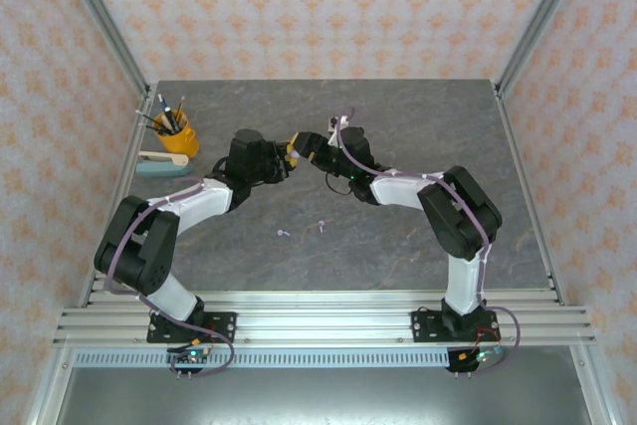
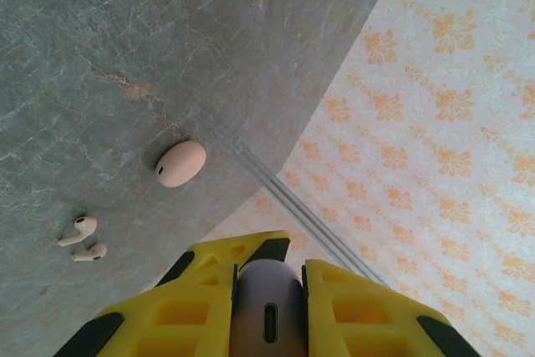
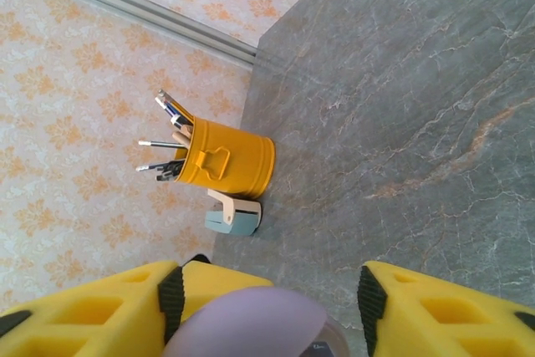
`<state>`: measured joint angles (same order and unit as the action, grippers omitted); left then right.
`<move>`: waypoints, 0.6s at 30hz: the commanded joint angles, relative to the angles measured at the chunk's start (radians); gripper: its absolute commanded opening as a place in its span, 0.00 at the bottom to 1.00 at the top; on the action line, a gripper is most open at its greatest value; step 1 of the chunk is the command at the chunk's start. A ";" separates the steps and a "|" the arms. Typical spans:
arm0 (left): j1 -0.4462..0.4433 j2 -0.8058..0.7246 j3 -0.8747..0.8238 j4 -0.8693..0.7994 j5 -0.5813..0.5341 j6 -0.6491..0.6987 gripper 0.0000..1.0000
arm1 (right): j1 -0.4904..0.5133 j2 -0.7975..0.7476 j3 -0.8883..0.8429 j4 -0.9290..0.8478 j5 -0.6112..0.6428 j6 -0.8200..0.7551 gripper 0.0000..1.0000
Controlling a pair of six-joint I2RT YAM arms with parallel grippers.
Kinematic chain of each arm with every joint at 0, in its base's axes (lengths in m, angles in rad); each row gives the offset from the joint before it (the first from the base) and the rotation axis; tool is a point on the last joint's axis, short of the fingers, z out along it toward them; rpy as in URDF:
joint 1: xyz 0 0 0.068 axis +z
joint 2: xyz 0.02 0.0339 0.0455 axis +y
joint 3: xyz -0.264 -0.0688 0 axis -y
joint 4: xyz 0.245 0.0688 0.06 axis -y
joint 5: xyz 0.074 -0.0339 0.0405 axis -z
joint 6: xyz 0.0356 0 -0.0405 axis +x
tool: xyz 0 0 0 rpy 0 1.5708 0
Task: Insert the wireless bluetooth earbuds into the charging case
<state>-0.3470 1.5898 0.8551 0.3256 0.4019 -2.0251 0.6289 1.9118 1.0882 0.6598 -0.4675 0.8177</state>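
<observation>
Tabletop (image 1: 398, 246), nearest bases: two lilac earbuds (image 1: 283, 232) lying loose, close together, well short of grippers.

Mid-table, raised: left gripper (image 2: 269, 272) clamped tight on lilac case (image 2: 267, 315), port end toward wrist camera. Right gripper (image 3: 276, 290) straddles same case, jaws apart, no grip.

Beyond: pink case (image 2: 180, 163) closed on table, two pink earbuds (image 2: 78, 230) near it.

Step judged: opening lilac case; no bud seated. Next move: right jaws close on case and take it over, left lets go; then fetch lilac bud.
</observation>
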 commanded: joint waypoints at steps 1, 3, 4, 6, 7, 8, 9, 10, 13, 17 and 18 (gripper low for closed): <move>-0.004 -0.032 -0.008 0.024 -0.025 -0.056 0.00 | 0.007 -0.025 -0.004 0.002 0.017 -0.009 0.53; -0.004 -0.032 -0.010 0.024 -0.025 -0.055 0.00 | 0.007 -0.025 0.002 -0.002 0.013 -0.011 0.50; -0.004 -0.031 -0.010 0.024 -0.026 -0.054 0.00 | 0.006 -0.025 0.005 -0.004 0.010 -0.010 0.48; -0.004 -0.031 -0.008 0.024 -0.025 -0.052 0.00 | 0.006 -0.024 0.011 -0.009 0.008 -0.012 0.46; -0.004 -0.032 -0.008 0.023 -0.026 -0.052 0.00 | 0.007 -0.025 0.014 -0.011 0.007 -0.012 0.45; -0.004 -0.031 -0.008 0.023 -0.025 -0.053 0.00 | 0.006 -0.025 0.016 -0.011 0.007 -0.011 0.44; -0.004 -0.032 -0.007 0.023 -0.025 -0.052 0.00 | 0.006 -0.025 0.018 -0.012 0.004 -0.010 0.44; -0.004 -0.031 -0.006 0.021 -0.025 -0.049 0.00 | 0.006 -0.025 0.019 -0.014 0.004 -0.009 0.44; -0.004 -0.032 -0.006 0.020 -0.023 -0.047 0.00 | 0.006 -0.022 0.024 -0.014 0.007 -0.001 0.42; -0.004 -0.031 -0.006 0.020 -0.021 -0.043 0.10 | 0.007 -0.017 0.031 -0.014 0.010 0.013 0.42; -0.004 -0.031 -0.005 0.020 -0.021 -0.041 0.14 | 0.007 -0.016 0.033 -0.017 0.013 0.017 0.42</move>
<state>-0.3470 1.5894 0.8490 0.3244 0.3870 -2.0251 0.6319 1.9102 1.0924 0.6510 -0.4633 0.8238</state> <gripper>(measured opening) 0.203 0.420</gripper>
